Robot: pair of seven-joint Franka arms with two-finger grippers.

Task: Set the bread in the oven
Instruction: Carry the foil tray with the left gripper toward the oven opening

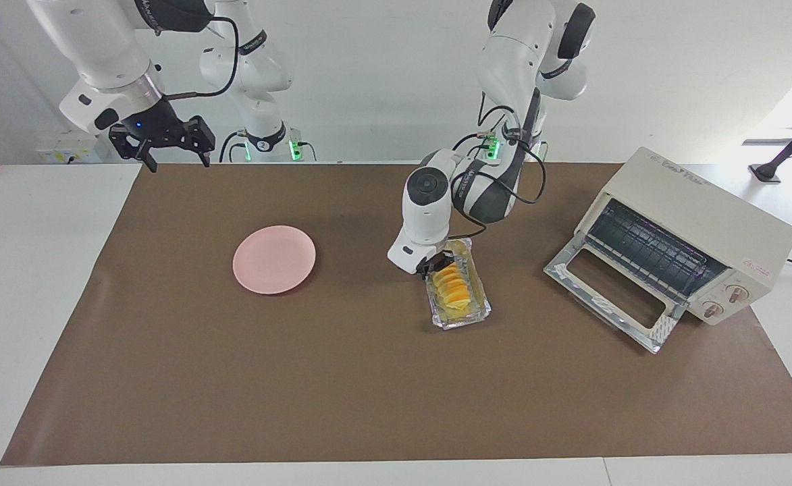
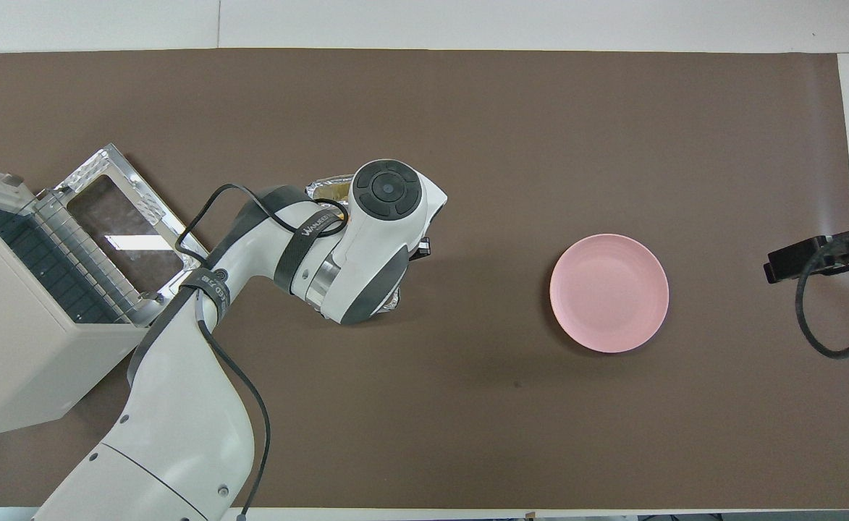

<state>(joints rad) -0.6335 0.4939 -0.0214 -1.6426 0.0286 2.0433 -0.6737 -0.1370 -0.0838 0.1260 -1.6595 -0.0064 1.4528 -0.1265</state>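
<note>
The bread (image 1: 453, 287), a golden ridged loaf, lies in a crinkled foil tray (image 1: 480, 307) mid-table. My left gripper (image 1: 438, 263) is down at the end of the bread nearer to the robots, right at the tray. In the overhead view the left arm covers the bread and only the foil tray's rim (image 2: 325, 189) shows. The cream oven (image 1: 699, 229) stands at the left arm's end of the table, its glass door (image 1: 605, 290) dropped open and the wire rack showing. It also shows in the overhead view (image 2: 26, 347). My right gripper (image 1: 166, 145) waits open, raised over the table's edge.
A round pink plate (image 1: 274, 260) lies on the brown mat toward the right arm's end, also seen in the overhead view (image 2: 609, 293). The oven's open door (image 2: 120, 224) juts onto the mat beside the tray.
</note>
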